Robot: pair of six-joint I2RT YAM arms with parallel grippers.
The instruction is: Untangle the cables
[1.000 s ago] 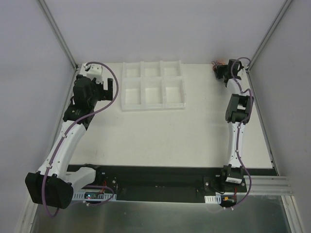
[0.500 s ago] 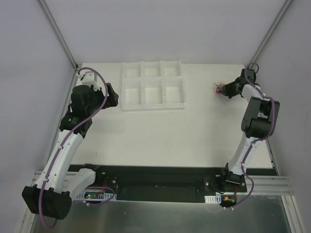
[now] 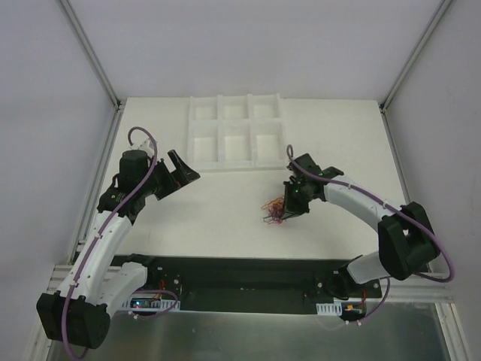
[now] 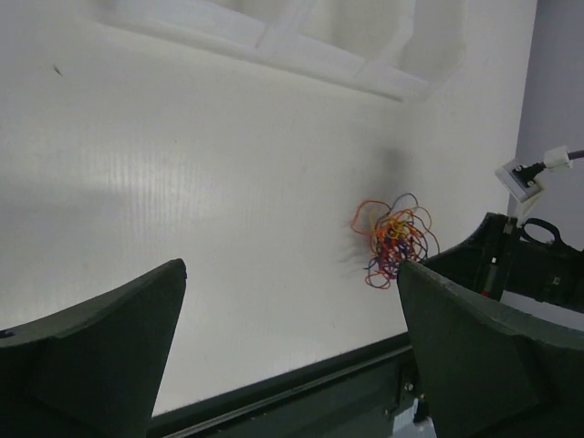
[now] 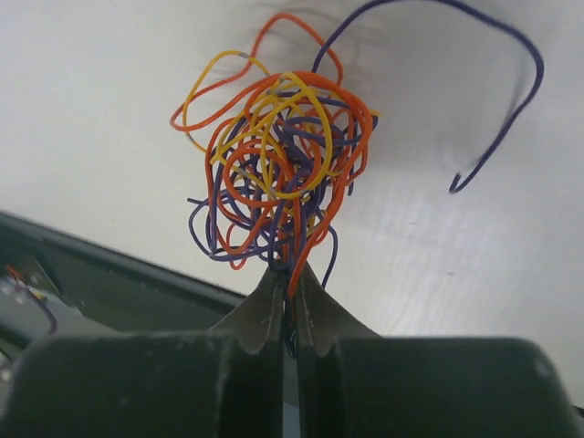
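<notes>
The cables (image 3: pixel 276 210) are a small tangle of thin orange, purple and yellow wires near the middle of the white table. They also show in the left wrist view (image 4: pixel 395 237) and fill the right wrist view (image 5: pixel 274 173). My right gripper (image 3: pixel 290 204) is shut on wires at the tangle's edge (image 5: pixel 292 274), with the tangle hanging from its fingertips. One purple wire end (image 5: pixel 511 100) curls out to the side. My left gripper (image 3: pixel 186 174) is open and empty, well left of the tangle, its fingers (image 4: pixel 100 347) wide apart.
A white tray (image 3: pixel 237 141) with six compartments lies at the back of the table. The black front rail (image 3: pixel 248 271) runs along the near edge, close below the tangle. Grey walls stand on the left, right and back.
My right gripper has carried the tangle from the far right corner to the table's middle front. My left arm has swung down and right from the far left corner.
</notes>
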